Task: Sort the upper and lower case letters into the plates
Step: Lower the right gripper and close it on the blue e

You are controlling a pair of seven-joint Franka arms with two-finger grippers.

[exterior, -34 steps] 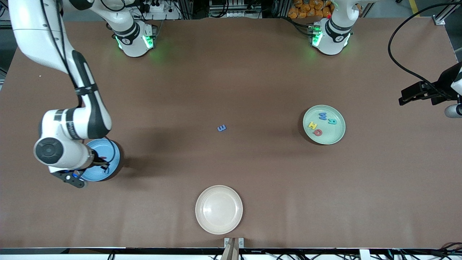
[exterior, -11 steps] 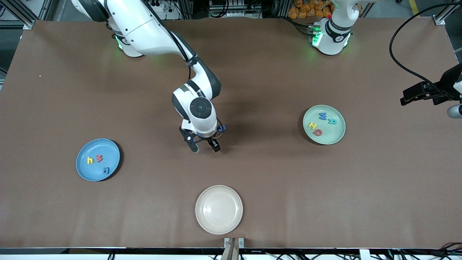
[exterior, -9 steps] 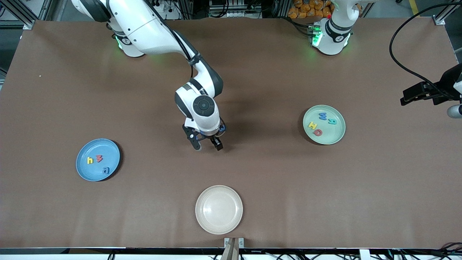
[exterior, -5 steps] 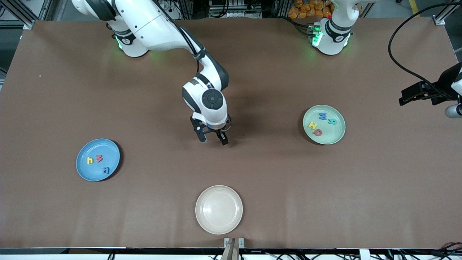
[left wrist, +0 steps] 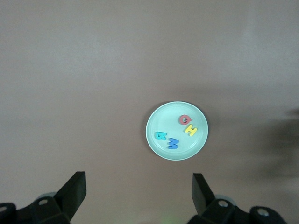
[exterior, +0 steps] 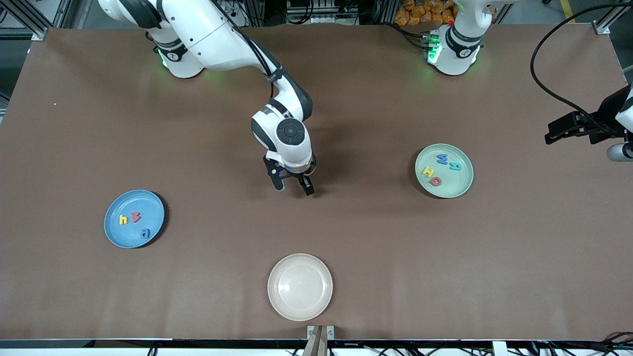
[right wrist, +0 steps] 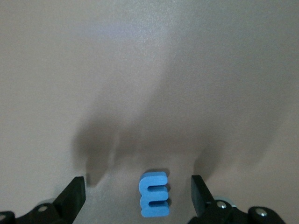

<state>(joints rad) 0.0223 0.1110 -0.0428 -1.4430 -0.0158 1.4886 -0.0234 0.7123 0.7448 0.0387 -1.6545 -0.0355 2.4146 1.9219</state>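
One loose blue lowercase m left on desk (exterior: 376, 247); our right tool (exterior: 293, 187), fingers apart, has swung from blue plate (exterior: 134, 218) to bracket it, probably. Left tool (left wrist: 140, 198) waits spread well to the right of mint plate (exterior: 444, 170). Grasp next.

- The right gripper (exterior: 293, 189) hangs over bare table at frame centre, fingers apart.
- Blue plate (exterior: 114, 232), lower left, holds three letters (yellow, red, blue).
- Mint green plate (exterior: 462, 184), right of centre, holds four letters.
- Cream plate (exterior: 300, 287) sits at bottom centre.
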